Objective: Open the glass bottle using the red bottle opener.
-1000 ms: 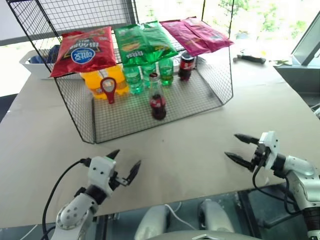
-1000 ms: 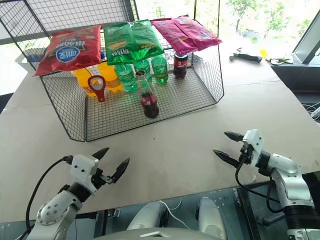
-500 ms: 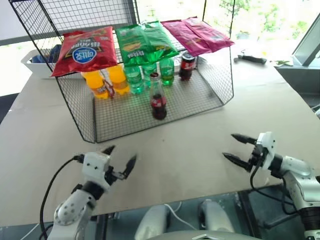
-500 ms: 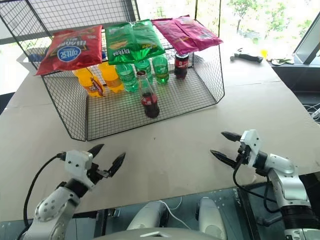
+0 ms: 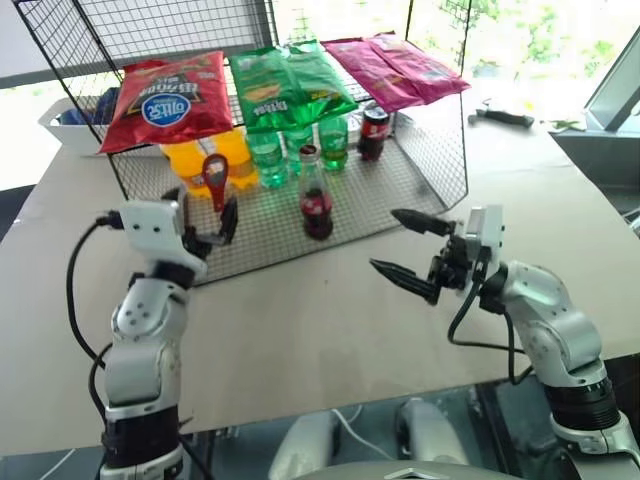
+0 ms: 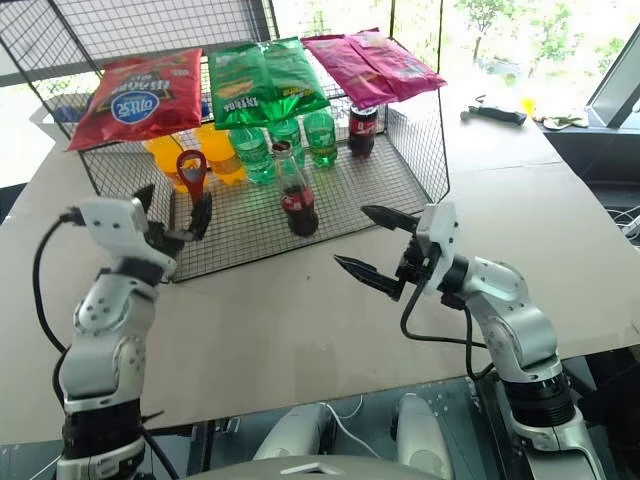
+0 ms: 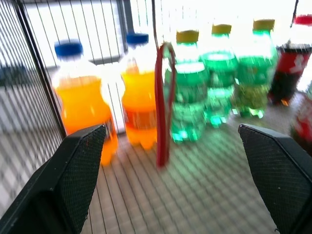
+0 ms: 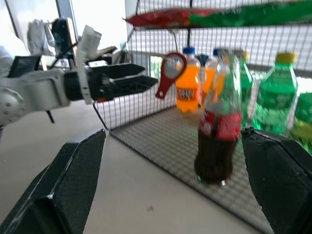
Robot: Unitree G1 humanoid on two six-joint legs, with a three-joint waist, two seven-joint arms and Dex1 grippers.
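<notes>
Rising from low over the near edge of the bench [image 5: 330,300], both arms now sit level with the wire rack [image 5: 440,170], a clear change from a second ago. The left claw [image 5: 198,212] has climbed to the rack's open front and points at the red bottle opener [image 5: 215,178], its 2 black fingers spread wide with nothing between them. The right claw [image 5: 408,251] has swung inward and upward, and it too is spread wide and empty, aimed across toward the glass bottle [image 5: 315,195]. Judging from this, the reach has begun: left for the opener, right for the bottle, and neither is touched yet.

The opener is a flat red piece with a ring head and tapered handle. It seems to hang from the rack's upper wire in front of 2 orange soda bottles [image 7: 83,92], though its attachment is too blurred to confirm. The glass bottle stands upright on the rack's mesh floor, alone toward the front, well apart from the opener. It is clear, contoured glass with a slim neck, dark cola and a red label band. Behind it stand green plastic bottles [image 7: 214,73] and a squat dark bottle [image 5: 373,130]. Glossy crinkled snack bags in red [image 5: 165,100], green [image 5: 288,85] and pink [image 5: 395,68] lie on the shelf above. The bench surface is matte tan.
</notes>
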